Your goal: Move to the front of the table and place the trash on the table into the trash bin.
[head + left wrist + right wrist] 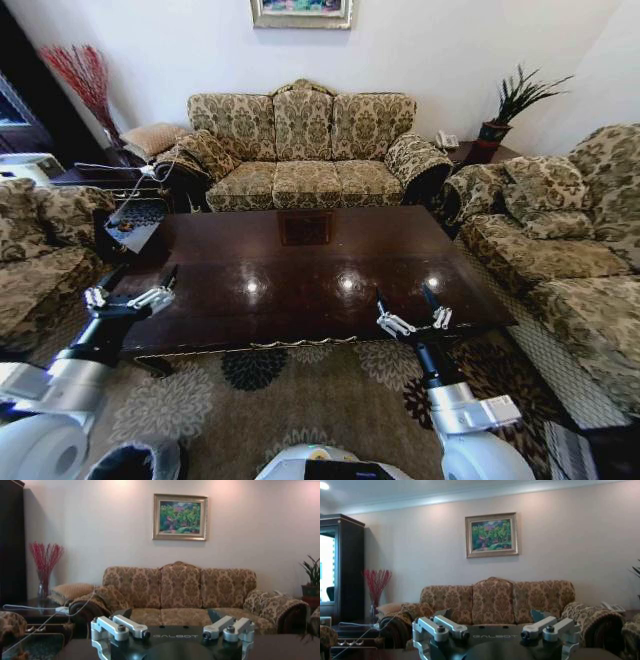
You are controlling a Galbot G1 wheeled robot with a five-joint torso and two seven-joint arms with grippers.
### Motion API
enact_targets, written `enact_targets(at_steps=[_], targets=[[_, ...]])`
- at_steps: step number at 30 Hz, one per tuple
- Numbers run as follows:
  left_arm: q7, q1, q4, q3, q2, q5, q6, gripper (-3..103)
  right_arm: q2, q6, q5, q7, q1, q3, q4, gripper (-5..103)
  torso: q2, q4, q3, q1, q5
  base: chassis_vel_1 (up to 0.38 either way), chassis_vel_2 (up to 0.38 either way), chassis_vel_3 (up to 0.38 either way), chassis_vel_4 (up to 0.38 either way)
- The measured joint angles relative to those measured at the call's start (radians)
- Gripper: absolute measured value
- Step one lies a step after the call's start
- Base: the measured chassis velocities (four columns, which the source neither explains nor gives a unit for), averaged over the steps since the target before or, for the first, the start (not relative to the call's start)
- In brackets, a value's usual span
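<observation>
Nearest the robot, at the head view's lower left edge, sits the bin (135,462), dark inside with a pale bag at its rim, on the patterned rug (330,375) beside the left arm's base. Just beyond, both arms reach forward over the desk's near edge. The left claw (138,283) hangs above the near left corner, its 2 fingers apart and gripping nothing; the left wrist view shows the same gap (171,617). The right claw (405,300) hangs above the near right edge, fingers likewise spread and bare, as the right wrist view confirms (492,617).

The desk (310,275) stretches ahead, glossy dark brown, with lamp glints on its top and a small square inlay (305,228) toward the far side. Beyond its left edge lies a pale patterned patch that I cannot make out. Behind the desk stands a floral sofa (305,150), armchairs flank it, and a framed painting (180,516) hangs on the wall.
</observation>
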Motion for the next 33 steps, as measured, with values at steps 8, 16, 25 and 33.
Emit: enact_targets(at_steps=[8, 16, 25, 33], targets=[[-0.001, -0.001, 0.006, 0.0, -0.001, -0.002, -0.001, 100, 0.0, 0.0, 0.002, 0.0, 0.001, 0.001, 0.0, 100, 0.0, 0.0, 0.0, 0.0, 0.0, 0.0, 0.0, 0.0, 0.0], [-0.003, -0.001, 0.009, -0.001, 0.0, -0.004, -0.001, 100, 0.0, -0.001, 0.004, -0.001, 0.002, 0.001, 0.0, 100, 0.0, 0.0, 0.0, 0.0, -0.0001, 0.0, 0.0, 0.0, 0.0], [-0.005, -0.002, 0.011, -0.002, 0.0, -0.006, -0.002, 100, 0.0, -0.001, 0.005, -0.001, 0.003, 0.002, -0.001, 100, 0.0, 0.0, 0.0, 0.0, -0.0003, -0.015, -0.016, 0.013, 0.016], [-0.006, -0.002, 0.011, -0.002, 0.0, -0.007, -0.002, 100, 0.0, -0.001, 0.005, -0.001, 0.003, 0.002, -0.001, 100, 0.0, 0.0, 0.0, 0.0, 0.0, -0.147, -0.159, 0.153, 0.15]])
